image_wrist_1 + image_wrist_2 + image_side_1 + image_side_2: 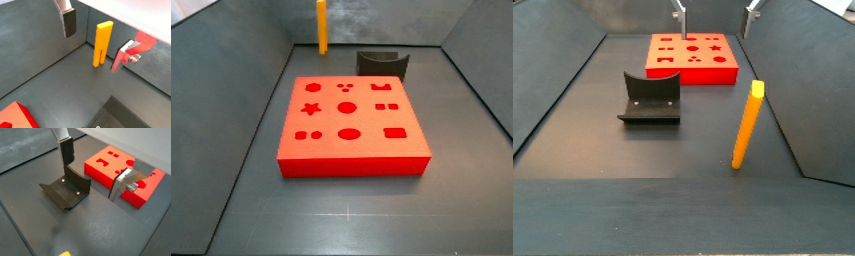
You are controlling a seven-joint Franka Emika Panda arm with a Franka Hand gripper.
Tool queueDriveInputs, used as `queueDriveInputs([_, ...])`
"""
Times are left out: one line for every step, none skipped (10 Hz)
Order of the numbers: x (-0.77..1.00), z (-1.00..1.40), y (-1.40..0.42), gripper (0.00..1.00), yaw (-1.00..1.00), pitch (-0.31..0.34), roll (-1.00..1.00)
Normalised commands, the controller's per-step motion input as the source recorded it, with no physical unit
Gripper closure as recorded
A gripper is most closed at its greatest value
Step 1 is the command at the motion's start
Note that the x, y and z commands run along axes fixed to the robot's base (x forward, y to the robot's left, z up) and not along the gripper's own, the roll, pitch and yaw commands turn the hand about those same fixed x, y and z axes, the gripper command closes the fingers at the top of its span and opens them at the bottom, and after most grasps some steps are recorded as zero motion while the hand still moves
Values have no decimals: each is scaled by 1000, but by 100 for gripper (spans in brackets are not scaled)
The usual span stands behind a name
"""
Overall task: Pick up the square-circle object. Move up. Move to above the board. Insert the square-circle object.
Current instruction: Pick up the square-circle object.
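1. I see the gripper (715, 8) high up, over the open floor between the holder and the peg. In that side view only its two finger tips poke in from the upper edge.
2. The fingers stand wide apart with nothing between them. In a wrist view one finger (69, 22) shows a dark pad; the other (127, 52) is a silver plate with a bolt.
3. The peg (747, 125) is orange-yellow, tall and slim. It stands upright on the dark floor, close to a grey side wall and well apart from the gripper.
4. In a wrist view the peg (102, 44) shows beyond the fingers, standing where floor meets wall.
5. In a side view the peg (321, 26) stands in the far corner, beyond the board (352, 160).
6. The board is a flat red block lying on the floor. Its top has darker holes: circles, a star, a rectangle and notched shapes.
7. A dark grey curved holder (649, 98) sits on the floor just beside the board, between board and peg.
8. In a wrist view the holder (67, 189) lies below the fingers (66, 154), with the board (143, 193) next to it.
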Motion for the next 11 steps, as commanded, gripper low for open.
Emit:
queueDriveInputs([-254, 0, 0, 0, -131, 0, 0])
queueDriveInputs([-786, -23, 297, 0, -443, -36, 0])
queueDriveInputs([-689, -20, 223, 0, -554, -19, 0])
queueDriveInputs([-671, -14, 223, 0, -566, -14, 0])
queueDriveInputs([-480, 0, 426, 0, -429, 0, 0])
queueDriveInputs([-111, -9, 537, 0, -354, -6, -54])
queueDriveInputs([-83, -69, 614, 0, -314, 0, -21])
queueDriveInputs([-51, -71, 651, 0, -271, 0, -47])
queueDriveInputs([123, -143, 694, 0, -223, 0, -100])
queueDriveInputs([223, -254, 551, 0, -171, -10, -144])
queueDriveInputs([146, -277, 389, 0, -100, -29, -144])
